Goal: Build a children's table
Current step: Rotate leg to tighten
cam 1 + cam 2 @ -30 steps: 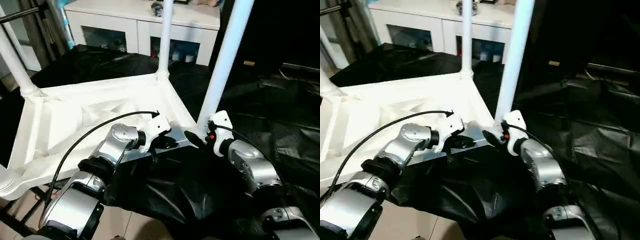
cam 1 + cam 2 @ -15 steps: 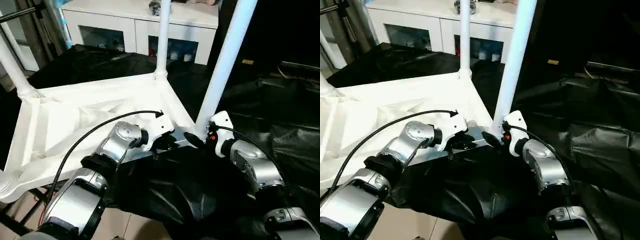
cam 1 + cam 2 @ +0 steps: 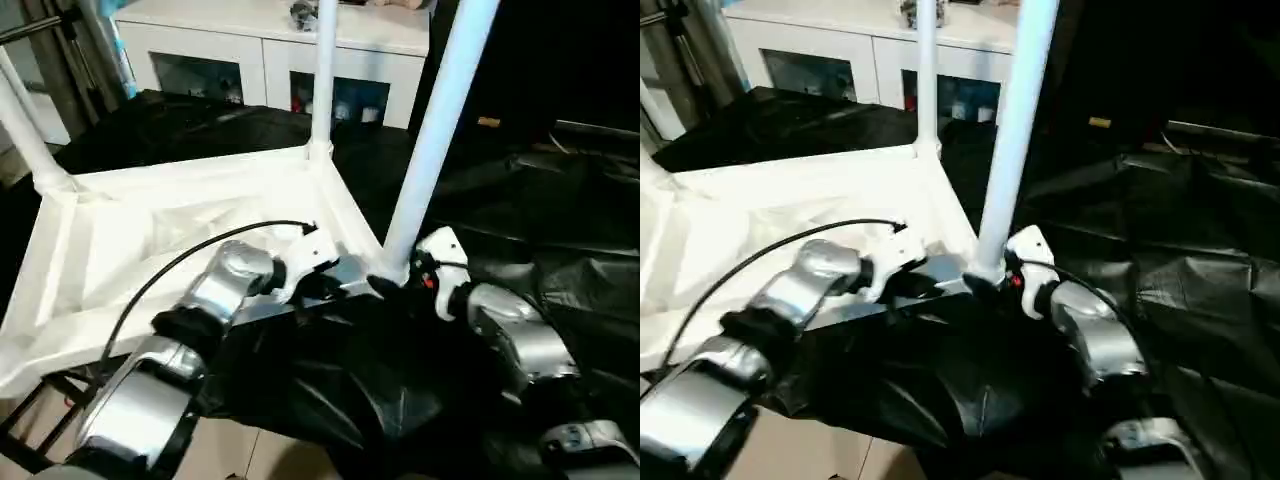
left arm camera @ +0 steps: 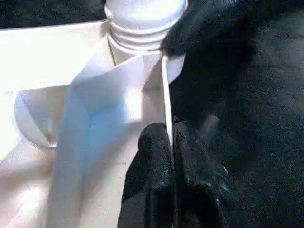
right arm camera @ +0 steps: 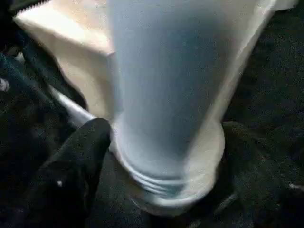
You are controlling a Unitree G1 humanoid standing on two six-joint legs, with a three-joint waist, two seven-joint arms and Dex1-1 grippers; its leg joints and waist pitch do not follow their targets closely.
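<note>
The white tabletop (image 3: 150, 235) lies upside down, ribbed underside up. Three white legs stand in its corner sockets: the near right leg (image 3: 432, 140), a far leg (image 3: 322, 70) and a left leg (image 3: 22, 125). My left gripper (image 3: 328, 284) is shut on the tabletop's thin rim (image 4: 165, 95) just beside the near right socket, one black finger (image 4: 152, 161) on each side. My right gripper (image 3: 388, 286) grips the base of the near right leg (image 5: 166, 95), its fingers (image 5: 76, 161) pressed against the ridged collar from both sides.
A white cabinet (image 3: 270, 45) with glass doors stands behind the table. Crumpled black sheeting (image 3: 530, 190) covers the floor to the right and front. A black cable (image 3: 180, 265) loops over my left forearm. Dark frame bars (image 3: 30, 440) show under the tabletop's near left edge.
The whole picture has shifted slightly. The near right corner and both grippers sit a little lower and further left, with the leg leaning a bit less. Both grips are unchanged.
</note>
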